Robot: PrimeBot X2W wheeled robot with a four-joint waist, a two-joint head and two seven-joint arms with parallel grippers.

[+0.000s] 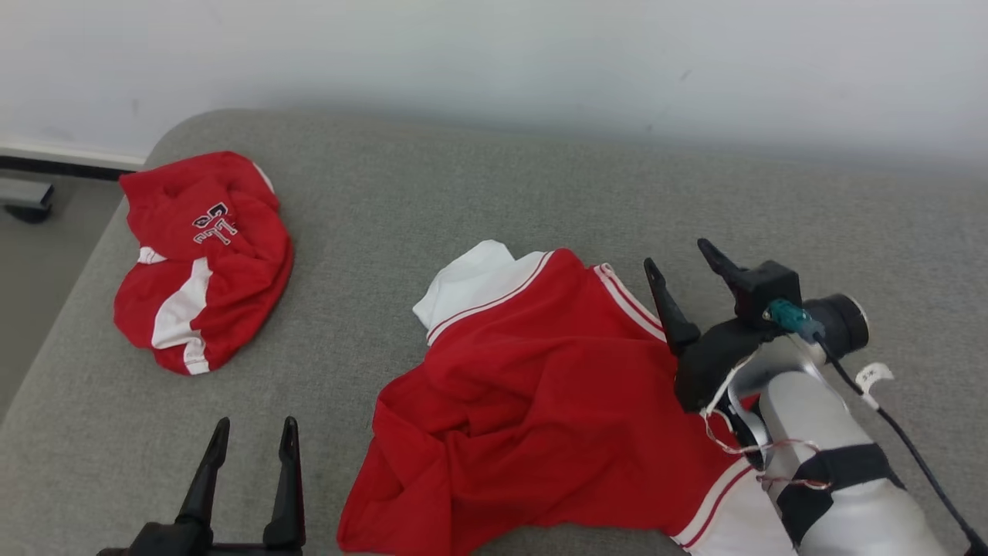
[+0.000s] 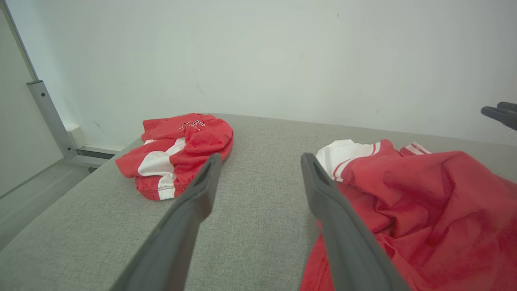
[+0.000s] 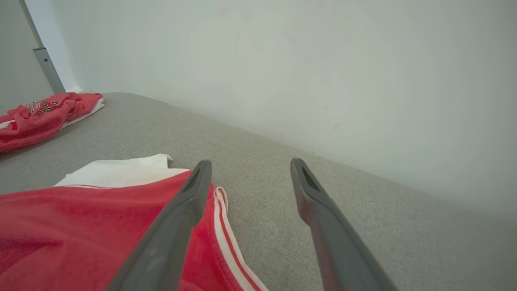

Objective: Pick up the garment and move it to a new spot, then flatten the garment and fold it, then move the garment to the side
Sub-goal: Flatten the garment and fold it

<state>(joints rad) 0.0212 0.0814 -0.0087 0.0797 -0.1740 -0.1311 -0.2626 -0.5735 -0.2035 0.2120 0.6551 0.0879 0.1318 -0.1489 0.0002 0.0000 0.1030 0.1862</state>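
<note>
While the red garment (image 1: pixel 540 401) lies crumpled, right gripper (image 1: pixel 678 253) spread wide at its striped edge, left gripper (image 1: pixel 256 422) wide apart just beside it, both empty.

I see the garment (image 1: pixel 540 386) as soft, matt red cloth with white striped trim, lying on a tabletop (image 1: pixel 463 185) covered in coarse grey woven fabric. My right end effector (image 1: pixel 676 253) looks like matt dark plastic. The forearm (image 1: pixel 818 432) behind it has a smooth, faintly glossy silver shell.
</note>
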